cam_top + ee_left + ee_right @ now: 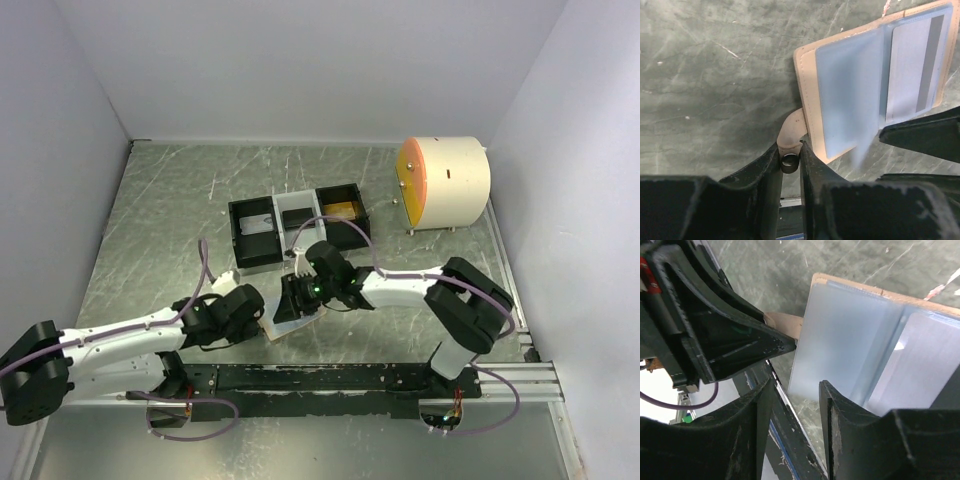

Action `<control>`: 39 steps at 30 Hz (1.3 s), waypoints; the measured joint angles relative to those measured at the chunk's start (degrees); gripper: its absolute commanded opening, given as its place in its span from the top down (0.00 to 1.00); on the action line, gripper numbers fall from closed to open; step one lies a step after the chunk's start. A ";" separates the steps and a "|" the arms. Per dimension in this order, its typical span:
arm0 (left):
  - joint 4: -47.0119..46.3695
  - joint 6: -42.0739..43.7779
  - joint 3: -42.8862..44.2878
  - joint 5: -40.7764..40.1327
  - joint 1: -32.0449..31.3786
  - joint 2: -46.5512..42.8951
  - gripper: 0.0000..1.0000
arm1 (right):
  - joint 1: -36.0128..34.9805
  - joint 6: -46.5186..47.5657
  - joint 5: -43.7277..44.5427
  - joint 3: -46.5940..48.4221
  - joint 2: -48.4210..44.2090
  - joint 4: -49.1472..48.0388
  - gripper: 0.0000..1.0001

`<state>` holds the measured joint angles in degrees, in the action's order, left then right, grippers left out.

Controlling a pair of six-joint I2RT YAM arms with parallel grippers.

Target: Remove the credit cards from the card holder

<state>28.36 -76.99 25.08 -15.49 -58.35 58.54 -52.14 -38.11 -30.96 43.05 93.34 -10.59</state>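
The card holder (850,95) lies open on the table, with a tan edge and pale blue inner faces. A silver-grey credit card (912,65) with a dark stripe sits in its right pocket. My left gripper (789,152) is just opening around the card holder's tan strap, right at the snap. My right gripper (795,390) is open, its fingertips at the near edge of the raised blue flap (840,340). In the top view both grippers meet over the card holder (272,330): the left gripper (258,316) from the left, the right gripper (293,305) from the right.
A three-compartment black-and-white tray (276,203) stands behind the grippers, with a grey card (257,224) in its left bin and a gold card (339,210) in its right bin. A cream drum with an orange face (445,183) is at the back right. A black rail (340,378) runs along the near edge.
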 measured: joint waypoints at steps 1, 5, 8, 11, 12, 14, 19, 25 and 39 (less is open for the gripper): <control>0.76 -0.17 0.00 -0.15 0.00 -0.59 0.69 | -0.59 -0.02 -0.11 0.22 0.81 -0.28 0.57; 3.56 -0.68 0.00 -0.85 0.00 -2.71 0.67 | -0.96 0.66 0.24 0.68 2.67 0.92 0.56; 5.42 -1.03 0.02 -1.07 0.00 -4.48 0.64 | -0.96 2.69 1.46 2.78 2.84 4.52 0.56; 6.38 -0.96 0.02 -1.07 0.00 -6.64 0.62 | -0.94 4.79 4.04 5.42 2.03 7.17 0.56; 6.49 -0.85 0.02 -1.07 0.00 -7.28 0.61 | -0.92 5.38 5.31 5.75 1.11 8.04 0.56; 6.62 -0.39 0.04 -1.03 0.00 -8.41 0.57 | -0.90 6.32 8.35 5.81 -1.14 9.81 0.55; 5.95 2.27 1.03 -0.57 0.00 -10.97 0.44 | -0.31 7.45 18.18 5.60 -7.10 13.73 0.55; -1.60 6.60 1.90 2.84 0.00 -10.51 0.37 | 5.29 7.21 21.46 2.67 -7.96 15.58 0.62; -17.00 7.50 2.69 4.79 -0.04 2.54 0.22 | 9.11 4.44 10.25 -1.31 -6.51 10.36 0.60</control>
<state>11.35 -69.49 27.77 -10.70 -58.39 61.08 -43.03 -33.67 -20.71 41.74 86.83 -0.23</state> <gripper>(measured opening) 0.778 0.404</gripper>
